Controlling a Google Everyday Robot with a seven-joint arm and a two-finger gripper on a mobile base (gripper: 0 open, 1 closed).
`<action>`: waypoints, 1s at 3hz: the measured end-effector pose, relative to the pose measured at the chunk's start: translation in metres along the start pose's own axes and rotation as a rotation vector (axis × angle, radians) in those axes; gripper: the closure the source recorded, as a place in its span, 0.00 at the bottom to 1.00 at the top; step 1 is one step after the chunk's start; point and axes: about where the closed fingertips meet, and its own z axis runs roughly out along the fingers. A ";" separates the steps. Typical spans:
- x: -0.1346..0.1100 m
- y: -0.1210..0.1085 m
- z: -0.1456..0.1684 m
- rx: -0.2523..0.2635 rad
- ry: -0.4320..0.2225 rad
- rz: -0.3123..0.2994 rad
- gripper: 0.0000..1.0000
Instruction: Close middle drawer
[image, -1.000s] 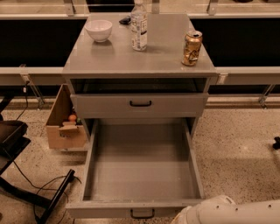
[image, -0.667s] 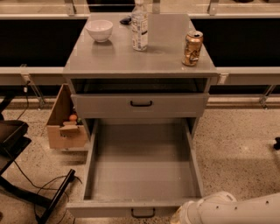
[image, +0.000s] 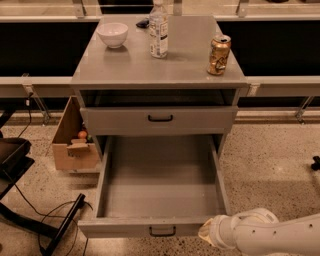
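1. Gripper (image: 207, 232): cannot tell whether it is open or closed. Only the pale end of the arm shows, at the bottom right corner of the view.
2. Gripper position: low, just beside the right end of the middle drawer's front panel. Contact with the panel cannot be told.
3. White arm (image: 272, 237) enters from the lower right edge and reaches left toward that panel.
4. Middle drawer (image: 160, 185): open, drawn far out from the cabinet toward the camera. Tray long, shallow and grey, with nothing in it.
5. Its low front panel lies near the bottom edge of the view, with a small black handle (image: 162, 231) at its centre.
6. Upper drawer (image: 120, 120), directly above: shut, taller front, similar black handle.
7. Cabinet top (image: 125, 67) carries four items: a white bowl (image: 112, 34) at back left, a small black object at the back, a clear bottle (image: 158, 29) upright at back centre, and a gold can (image: 219, 48) upright at right. The bowl, bottle and can stand well apart.
8. Cardboard box (image: 67, 150) sits on the speckled floor (image: 272, 165), touching or just beside the cabinet's left side. An orange round thing is inside.
9. Black cable (image: 55, 212) lies on the floor at lower left.
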 end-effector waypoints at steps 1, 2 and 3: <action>-0.008 -0.013 -0.001 0.033 -0.030 -0.006 1.00; -0.025 -0.031 0.019 0.057 -0.086 -0.005 1.00; -0.065 -0.045 0.075 0.028 -0.165 0.009 1.00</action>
